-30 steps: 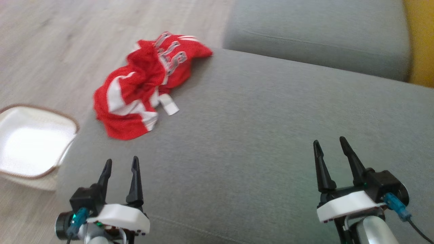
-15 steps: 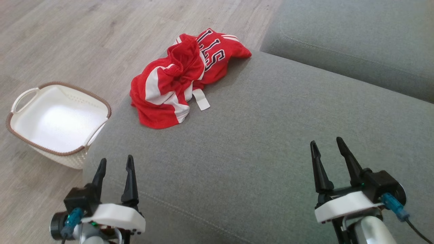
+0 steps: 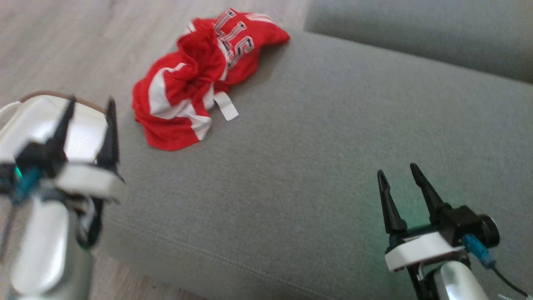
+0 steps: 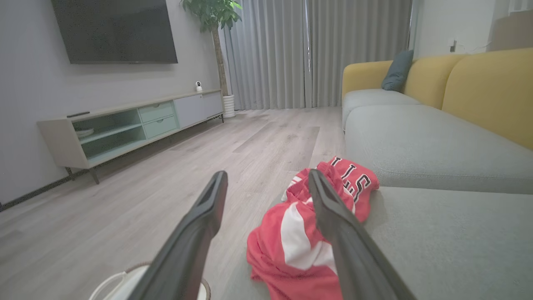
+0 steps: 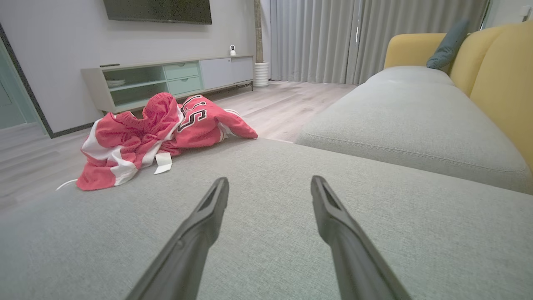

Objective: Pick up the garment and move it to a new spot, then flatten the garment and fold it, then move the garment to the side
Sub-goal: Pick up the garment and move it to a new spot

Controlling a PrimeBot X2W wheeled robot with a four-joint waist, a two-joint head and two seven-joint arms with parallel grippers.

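Note:
The garment (image 3: 195, 79) is a red and white jersey with black lettering, crumpled near the far left corner of a grey sofa cushion (image 3: 316, 146). It also shows as the garment (image 4: 308, 233) in the left wrist view and the garment (image 5: 154, 133) in the right wrist view. My left gripper (image 3: 89, 102) is open and empty, raised at the cushion's left edge, short of the jersey. My right gripper (image 3: 399, 173) is open and empty above the cushion at the lower right, well away from the jersey.
A white basket (image 3: 37, 121) with a brown rim stands on the wooden floor left of the sofa, partly behind my left gripper. A second grey cushion (image 3: 416, 33) lies beyond. Yellow backrests (image 4: 487, 91) and a TV cabinet (image 4: 125, 125) stand farther off.
My left gripper has risen and moved forward toward the jersey, now blurred by motion. The head camera has shifted, so the whole picture moved. The right gripper has stayed about where it was.

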